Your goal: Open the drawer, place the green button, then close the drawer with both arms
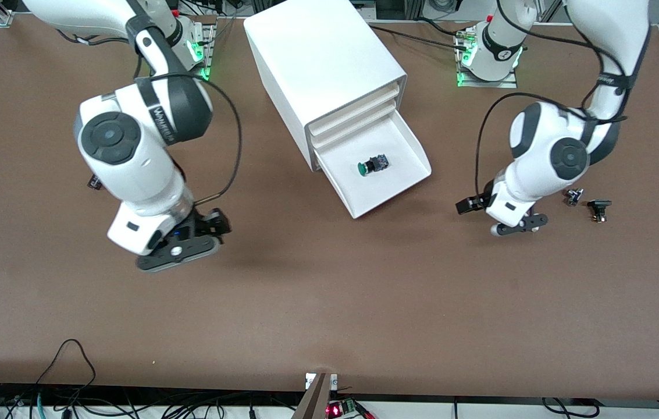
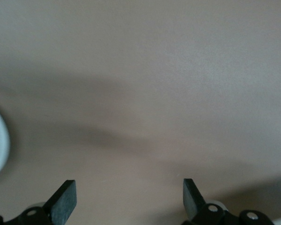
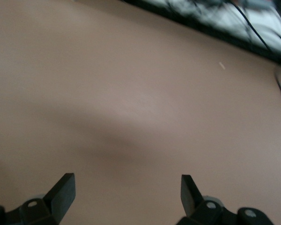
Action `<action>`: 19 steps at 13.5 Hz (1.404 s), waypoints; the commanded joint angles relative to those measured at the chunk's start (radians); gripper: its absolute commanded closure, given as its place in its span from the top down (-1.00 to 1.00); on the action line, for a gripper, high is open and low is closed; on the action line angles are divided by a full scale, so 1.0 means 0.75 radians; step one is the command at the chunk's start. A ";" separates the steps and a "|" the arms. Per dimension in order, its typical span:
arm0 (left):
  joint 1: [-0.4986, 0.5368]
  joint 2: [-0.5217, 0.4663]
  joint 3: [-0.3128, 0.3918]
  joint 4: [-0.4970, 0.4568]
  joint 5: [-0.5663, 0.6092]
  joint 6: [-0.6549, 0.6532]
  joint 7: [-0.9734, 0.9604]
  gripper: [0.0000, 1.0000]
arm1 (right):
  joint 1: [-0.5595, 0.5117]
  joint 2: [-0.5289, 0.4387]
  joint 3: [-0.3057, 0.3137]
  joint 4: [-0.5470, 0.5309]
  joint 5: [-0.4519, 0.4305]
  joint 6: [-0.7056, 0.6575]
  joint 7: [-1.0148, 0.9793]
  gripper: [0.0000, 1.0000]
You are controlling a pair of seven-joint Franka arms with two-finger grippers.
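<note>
Two small dark switches (image 1: 573, 196) (image 1: 599, 208) lie side by side on the brown table (image 1: 329, 302), toward the left arm's end.

Two small dark parts (image 1: 588, 203) near left arm's end, prob. switches, too small to ID.

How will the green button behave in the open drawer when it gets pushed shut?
The button lies on its side, loose on the drawer floor, touching no wall. Its round cap may let it roll or slide under a quick push. It looks small and light, so a slow shove probably keeps it in place.

Green-capped button (image 1: 373, 165); white drawer (image 1: 390, 180); brown table (image 1: 329, 302)
</note>
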 commanded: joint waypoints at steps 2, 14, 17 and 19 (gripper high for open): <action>-0.110 0.058 0.003 -0.087 -0.030 0.175 -0.223 1.00 | -0.049 -0.094 -0.055 -0.062 -0.011 -0.264 0.097 1.00; -0.184 -0.026 -0.339 -0.201 -0.167 0.083 -0.412 1.00 | -0.238 -0.578 -0.482 -0.346 0.304 -0.419 -0.210 1.00; -0.184 -0.050 -0.412 -0.203 -0.167 0.007 -0.396 1.00 | -0.238 -0.772 -0.482 -0.603 0.302 -0.361 -0.208 1.00; -0.186 -0.052 -0.470 -0.203 -0.167 -0.024 -0.392 1.00 | -0.236 -0.846 -0.474 -0.686 0.302 -0.332 -0.212 1.00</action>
